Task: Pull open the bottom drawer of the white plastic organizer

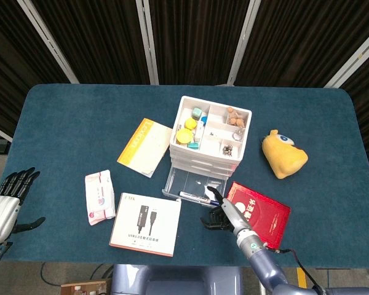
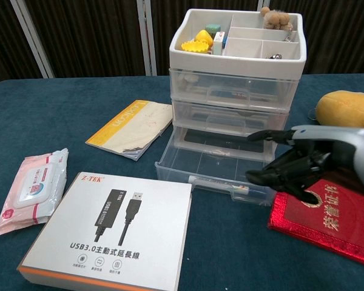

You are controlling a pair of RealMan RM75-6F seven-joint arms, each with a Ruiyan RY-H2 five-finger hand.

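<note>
White organizer (image 1: 209, 134) sits mid-table, open tray of small bits on top, clear drawers below. Bottom drawer (image 2: 215, 168) is pulled out toward the robot, front edge just beside the cable box (image 2: 115, 226); the two drawers above it are closed. Head view shows the drawer (image 1: 192, 185) sticking out past the stack, with a pen-like item along its front edge.

Right hand (image 2: 294, 162) hovers at the drawer's right front corner, fingers (image 2: 266, 176) spread and loosely curled, holding nothing; cannot tell whether a fingertip touches the drawer rim. In the head view the same hand (image 1: 223, 215) is just in front of the drawer, beside the red booklet (image 1: 258, 213).

Left hand (image 1: 6, 200) is over the table's left edge, fingers apart, empty, well away from everything.

Other items: yellow-edged notebook (image 1: 146, 147) left of the organizer, pink wipes pack (image 1: 99, 197) left of the cable box, yellow plush toy (image 1: 283, 153) to the right of the organizer. All on the blue tablecloth (image 1: 74, 123).
</note>
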